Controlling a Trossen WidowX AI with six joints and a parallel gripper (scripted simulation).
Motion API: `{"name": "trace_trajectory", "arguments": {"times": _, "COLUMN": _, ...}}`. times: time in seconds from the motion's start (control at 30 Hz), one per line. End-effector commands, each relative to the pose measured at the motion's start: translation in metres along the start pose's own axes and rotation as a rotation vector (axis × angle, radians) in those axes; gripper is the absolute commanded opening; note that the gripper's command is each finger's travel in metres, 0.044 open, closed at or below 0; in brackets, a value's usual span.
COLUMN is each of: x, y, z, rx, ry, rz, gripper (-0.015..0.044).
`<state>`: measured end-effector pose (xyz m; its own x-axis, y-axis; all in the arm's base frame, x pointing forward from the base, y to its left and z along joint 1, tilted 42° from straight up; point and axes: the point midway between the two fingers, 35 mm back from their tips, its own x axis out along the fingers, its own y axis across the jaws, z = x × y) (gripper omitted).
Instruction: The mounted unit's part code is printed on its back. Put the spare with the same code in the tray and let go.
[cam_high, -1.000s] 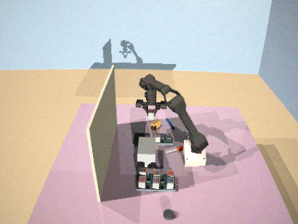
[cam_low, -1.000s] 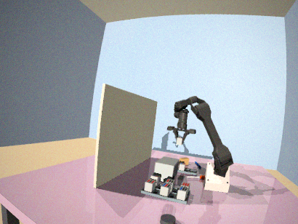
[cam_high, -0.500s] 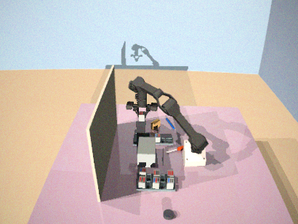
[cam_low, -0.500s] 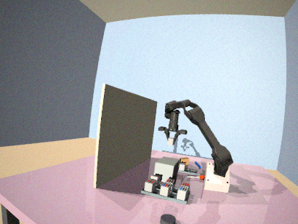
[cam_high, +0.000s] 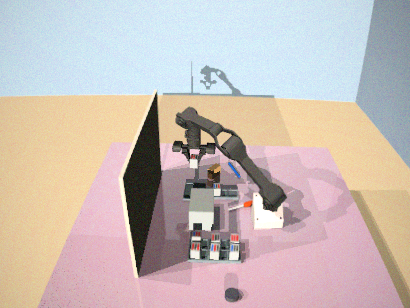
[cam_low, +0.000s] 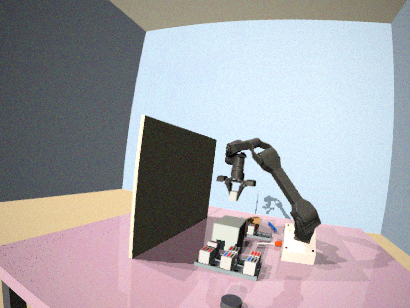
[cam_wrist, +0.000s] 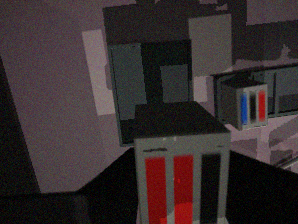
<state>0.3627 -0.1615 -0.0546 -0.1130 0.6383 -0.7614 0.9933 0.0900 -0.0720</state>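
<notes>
Spare (cam_high: 194, 162) (cam_low: 233, 196) (cam_wrist: 183, 145) hangs in the hand (cam_high: 194, 157) (cam_low: 234, 193) (cam_wrist: 169, 153), striped face up, long axis upright.

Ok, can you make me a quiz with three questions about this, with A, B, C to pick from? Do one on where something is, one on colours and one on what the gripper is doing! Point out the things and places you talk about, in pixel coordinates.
1. Where is the dark puck (cam_high: 231, 295) (cam_low: 231, 302)?
A) On top of the grey box
B) On the table, in front of the rack (cam_high: 215, 261) (cam_low: 227, 272)
C) Between the fingers

2. What stripes face the wrist camera on the held block (cam_high: 193, 161) (cam_low: 233, 196) (cam_wrist: 182, 182)?
A) Three blue
B) One red, two blue
C) Two red, one black

3. What is the gripper (cam_high: 193, 158) (cam_low: 233, 194) (cam_wrist: 169, 153) doing?
A) Holding the block up in the air
B) Standing open with nothing in it
C) Pushing the puck

Answers:
1 B: the top view shows it nearer the camera than the rack.
2 C: the wrist view shows red, red, black.
3 A: its fingers grip the block above the table.
</notes>
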Motion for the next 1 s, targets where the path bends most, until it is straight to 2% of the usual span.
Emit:
{"name": "trace_trajectory", "arguments": {"times": 0.0, "x": 0.005, "y": 0.0, "z": 0.0, "rx": 0.005, "ry": 0.007, "rz": 0.001, "gripper": 0.0}}
{"name": "trace_trajectory", "arguments": {"times": 0.97, "x": 0.029, "y": 0.004, "z": 0.001, "rx": 0.005, "ry": 0.006, "rz": 0.001, "gripper": 0.0}}
